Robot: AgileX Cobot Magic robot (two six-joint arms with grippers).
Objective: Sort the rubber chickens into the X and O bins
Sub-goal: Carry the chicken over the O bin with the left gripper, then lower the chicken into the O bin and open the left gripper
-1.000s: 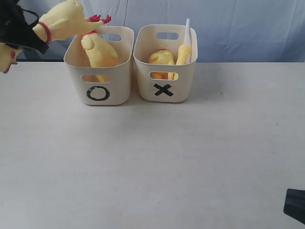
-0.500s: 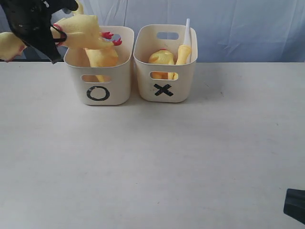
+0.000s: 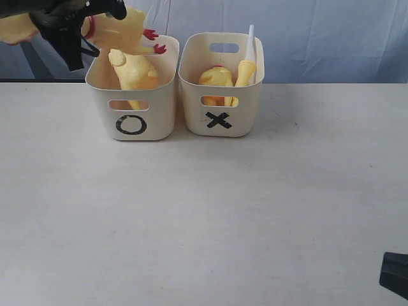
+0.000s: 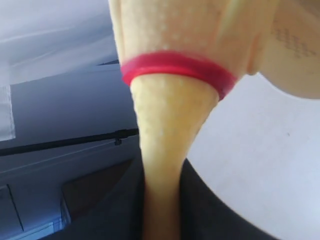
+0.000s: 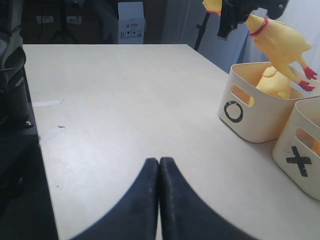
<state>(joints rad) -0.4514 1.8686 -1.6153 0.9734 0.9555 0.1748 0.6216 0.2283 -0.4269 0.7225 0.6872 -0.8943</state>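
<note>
Up close, the right gripper (image 5: pixel 159 162) hangs high over the near part of the pale table (image 3: pixel 204 210), its two dark fingers pressed flat together with nothing between them. Farther back, two cream tubs stand side by side and just apart near the table's far edge: the O bin (image 3: pixel 131 121) on the left and the X bin (image 3: pixel 220 118) on the right, each mark facing the exterior camera. One leaning chicken (image 3: pixel 134 73) sits inside the O bin, its yellow body rising above the rim. Inside the X bin lie a rounded chicken (image 3: pixel 215 76) and, beside it, an upright chicken (image 3: pixel 245 69) with a white tube (image 3: pixel 250 41) sticking up past the rim. Above the O bin's back left corner the left gripper (image 3: pixel 67 29) is clamped on the held chicken (image 3: pixel 124 30) at the neck, next to its red ring (image 4: pixel 177 67); the body stretches toward the bin with the red feet (image 3: pixel 153 41) over the opening, and the head (image 3: pixel 16 29) pokes out on the other side. Behind everything hangs a pale blue cloth (image 3: pixel 319 38)
</note>
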